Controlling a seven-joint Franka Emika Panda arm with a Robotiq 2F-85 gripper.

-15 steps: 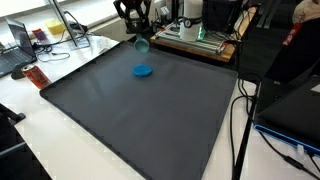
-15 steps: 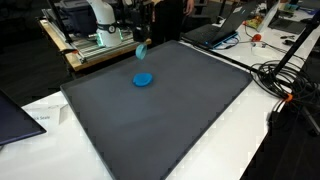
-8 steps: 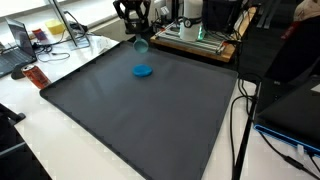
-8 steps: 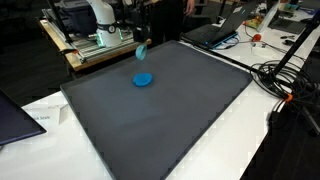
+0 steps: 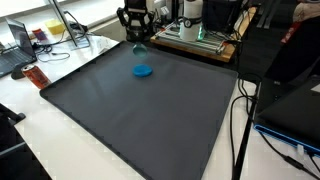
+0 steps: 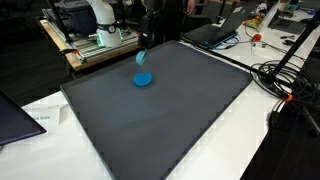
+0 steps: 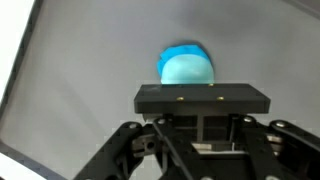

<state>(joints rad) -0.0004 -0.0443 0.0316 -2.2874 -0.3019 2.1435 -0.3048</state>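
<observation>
My gripper (image 5: pixel 139 38) hangs over the far edge of the dark grey mat (image 5: pixel 140 120) and is shut on a black block that carries a small pale teal cup (image 5: pixel 140 45). The other exterior view shows the same cup (image 6: pixel 142 57) just under the fingers of the gripper (image 6: pixel 143 47). A flat blue disc (image 5: pixel 143 71) lies on the mat a little in front of and below the cup; it also shows as a blue disc (image 6: pixel 143 80) from the other side. In the wrist view the teal cup (image 7: pixel 187 70) peeks out beyond the black block (image 7: pixel 203 98); the fingertips are hidden.
Behind the mat stands a wooden platform with the robot base and green-lit gear (image 5: pixel 195 35). A laptop (image 6: pixel 215 30), cables (image 6: pixel 280 75) and a tripod leg flank one side. A red packet (image 5: pixel 33 75) and papers lie on the white table (image 5: pixel 20 100).
The gripper with the teal cup has shifted slightly sideways and come down a little toward the blue disc. The disc has not moved.
</observation>
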